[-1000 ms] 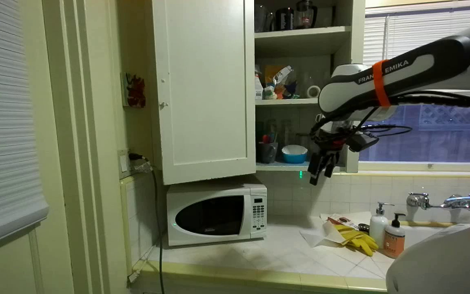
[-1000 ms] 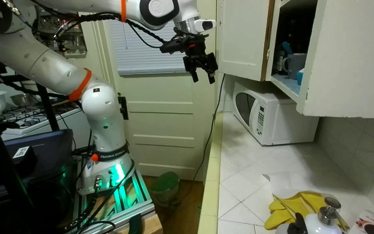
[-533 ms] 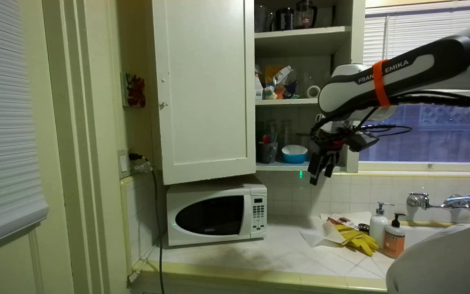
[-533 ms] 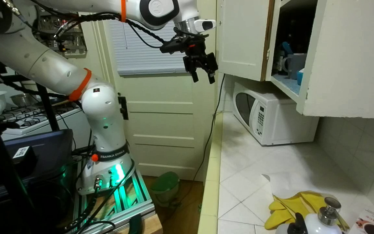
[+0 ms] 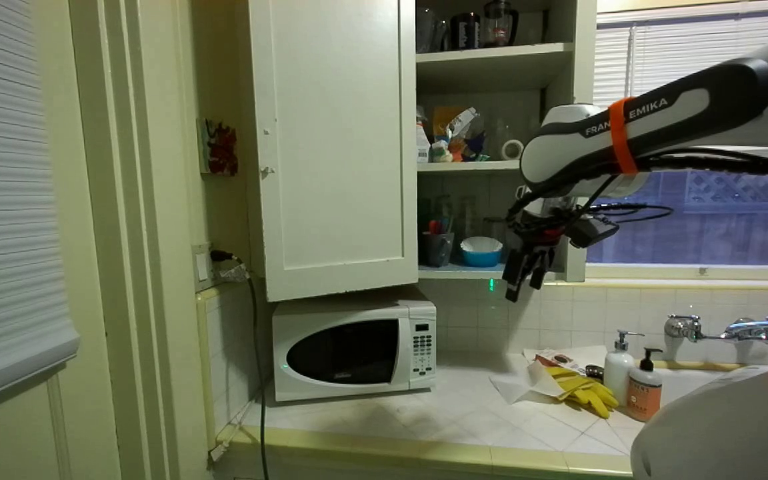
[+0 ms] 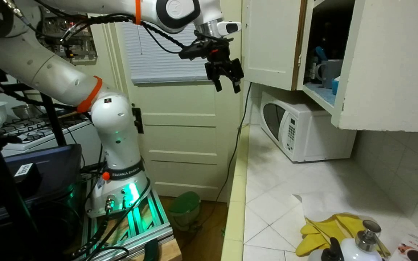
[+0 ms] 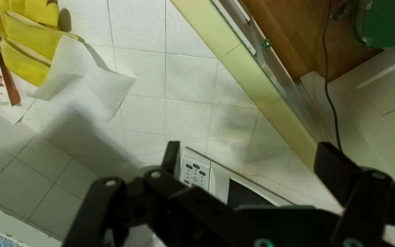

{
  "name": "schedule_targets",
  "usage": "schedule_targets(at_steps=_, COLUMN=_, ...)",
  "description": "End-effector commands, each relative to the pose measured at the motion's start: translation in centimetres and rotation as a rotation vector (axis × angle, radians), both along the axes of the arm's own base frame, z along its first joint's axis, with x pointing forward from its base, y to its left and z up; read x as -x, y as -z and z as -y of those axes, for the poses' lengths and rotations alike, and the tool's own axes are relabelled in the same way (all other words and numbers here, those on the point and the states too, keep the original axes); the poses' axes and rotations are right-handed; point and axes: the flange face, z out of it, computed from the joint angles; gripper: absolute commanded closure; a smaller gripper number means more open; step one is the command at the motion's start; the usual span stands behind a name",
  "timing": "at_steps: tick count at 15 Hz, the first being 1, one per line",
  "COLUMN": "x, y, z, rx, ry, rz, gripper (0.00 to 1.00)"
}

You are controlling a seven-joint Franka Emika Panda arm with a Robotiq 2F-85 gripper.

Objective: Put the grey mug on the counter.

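The grey mug stands upright on the lowest shelf of the open cabinet, with red and blue-handled things sticking out of it. It also shows in an exterior view, handle towards the left of that picture. It is out of the wrist view. The counter runs below the cabinet; it also shows in an exterior view and in the wrist view. My gripper is open and empty, pointing down. It hangs above the counter, outside the cabinet and apart from the mug. Its spread fingers show in the wrist view.
A light blue dish stands beside the mug. The cabinet door hangs open above the white microwave. Yellow gloves, paper, a soap bottle and a white pump bottle stand or lie near the sink.
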Motion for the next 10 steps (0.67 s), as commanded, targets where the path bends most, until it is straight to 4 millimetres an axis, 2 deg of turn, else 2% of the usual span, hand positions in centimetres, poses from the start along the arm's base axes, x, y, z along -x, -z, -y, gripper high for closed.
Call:
schedule_targets(at_steps=1, x=-1.3, y=-0.8, z=0.1, rx=0.015, ry=0.052, rz=0.093, gripper=0.00)
schedule_targets(at_steps=5, x=-3.8, y=-1.8, z=0.9, rx=0.037, ry=0.120, rz=0.247, gripper=0.00)
schedule_targets(at_steps=7, x=-5.1, y=-1.9, z=1.0, rx=0.054, ry=0.153, rz=0.267, gripper=0.00)
schedule_targets(at_steps=8, x=-5.3, y=-1.7, z=1.1, rx=0.058, ry=0.150, rz=0.259, gripper=0.00)
schedule_targets(at_steps=9, x=-4.2, y=-1.8, z=0.7, rx=0.039, ry=0.123, rz=0.265, gripper=0.00)
schedule_targets(at_steps=10, x=-4.6, y=-1.7, z=0.8, rx=0.044, ry=0.127, rz=0.261, gripper=0.00)
